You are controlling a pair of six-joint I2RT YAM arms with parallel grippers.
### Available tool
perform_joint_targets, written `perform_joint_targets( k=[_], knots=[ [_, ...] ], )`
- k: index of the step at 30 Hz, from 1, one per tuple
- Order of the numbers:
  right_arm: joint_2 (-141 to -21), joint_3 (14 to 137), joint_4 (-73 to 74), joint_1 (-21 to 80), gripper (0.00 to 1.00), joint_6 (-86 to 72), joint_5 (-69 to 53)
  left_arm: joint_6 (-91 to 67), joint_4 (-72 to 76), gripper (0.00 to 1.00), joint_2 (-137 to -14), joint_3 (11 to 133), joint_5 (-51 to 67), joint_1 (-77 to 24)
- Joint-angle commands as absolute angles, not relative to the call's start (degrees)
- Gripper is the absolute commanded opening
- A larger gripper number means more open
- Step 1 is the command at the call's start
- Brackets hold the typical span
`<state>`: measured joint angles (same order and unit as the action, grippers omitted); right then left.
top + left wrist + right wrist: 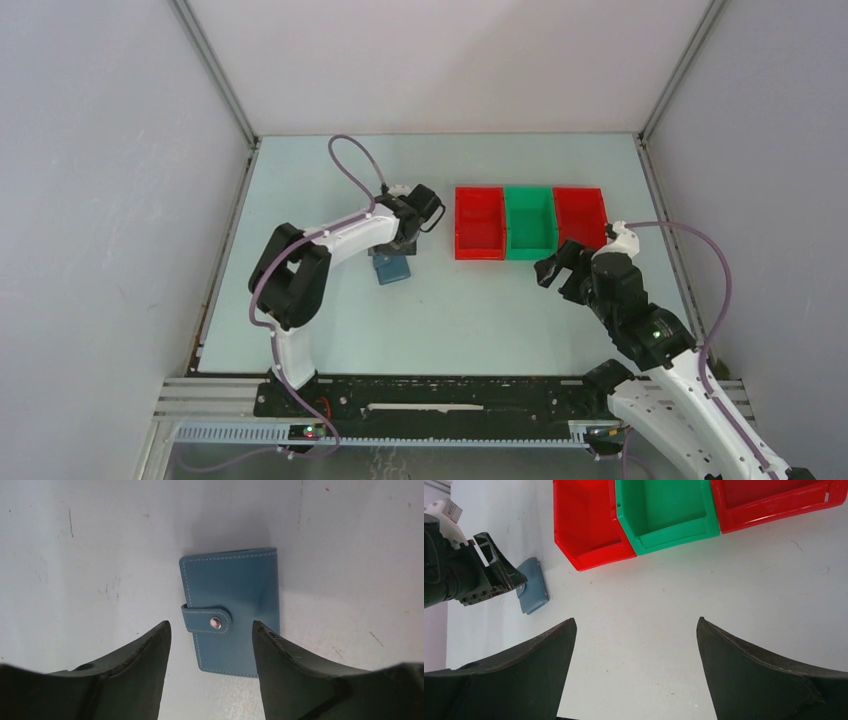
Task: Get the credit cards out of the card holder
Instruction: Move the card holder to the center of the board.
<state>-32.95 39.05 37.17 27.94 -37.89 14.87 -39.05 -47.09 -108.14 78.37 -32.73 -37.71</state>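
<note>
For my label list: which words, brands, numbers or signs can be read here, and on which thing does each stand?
None can be read.
The card holder shows only stitching and a metal snap, no brand.
The bins show no label.
A white tag on the left arm has dark marks, too small to read.

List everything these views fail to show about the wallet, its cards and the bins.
1. Credit cards: none visible in any view; the small soft blue-teal wallet is snapped shut, hiding its contents.
2. Wallet's far end: top view, covered by the left arm.
3. Right-hand red plastic bin: right wrist view, cut by the top edge; top view, near corner behind the right arm.
</note>
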Motion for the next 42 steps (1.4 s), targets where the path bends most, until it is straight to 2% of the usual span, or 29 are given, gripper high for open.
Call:
perform_joint_targets(
  k=[1,10,14,16,19,21,29,31,33,35,42],
  knots=[
    [-32.50,39.27,36.96,28.07,1.00,-38.56,15.57,-39.34,-44.51,0.64,-109.23,78.38,-30.79,-35.55],
    [-34.22,39.27,35.48,28.09,1.00,-39.40,14.59,-41.06,-43.85,0.58,-112.23,75.87,-28.67,-34.49],
    [-34.16,39.25,35.24,28.08,1.00,-39.62,14.04,-42.64,-42.23,0.49,-112.00,72.27,-26.84,-34.45],
    [-34.15,39.29,35.18,28.04,0.99,-39.77,13.78,-43.49,-41.25,0.50,-110.94,70.18,-26.08,-34.45],
    [-34.43,39.24,35.32,28.08,0.99,-39.97,13.84,-43.85,-39.76,0.59,-107.63,67.11,-25.48,-34.62],
    [-34.87,39.22,35.33,28.05,0.99,-40.05,13.95,-43.77,-39.16,0.60,-105.73,65.51,-25.50,-34.63],
    [-36.06,39.26,33.94,28.19,0.99,-40.19,13.15,-43.08,-39.55,0.42,-104.36,64.10,-26.38,-34.72],
    [-35.88,39.26,34.20,28.21,0.99,-40.25,13.27,-43.15,-39.75,0.44,-103.57,64.06,-26.12,-34.78],
    [-35.74,39.29,34.56,28.21,0.99,-40.29,13.58,-43.16,-40.19,0.51,-102.63,64.19,-26.72,-35.20],
    [-35.71,39.24,34.91,28.21,0.99,-40.25,13.72,-43.01,-40.87,0.54,-101.51,64.40,-27.69,-36.00],
    [-35.94,39.28,34.66,28.21,0.99,-40.35,13.73,-43.28,-42.63,0.48,-100.95,64.77,-29.83,-37.30]
  ],
)
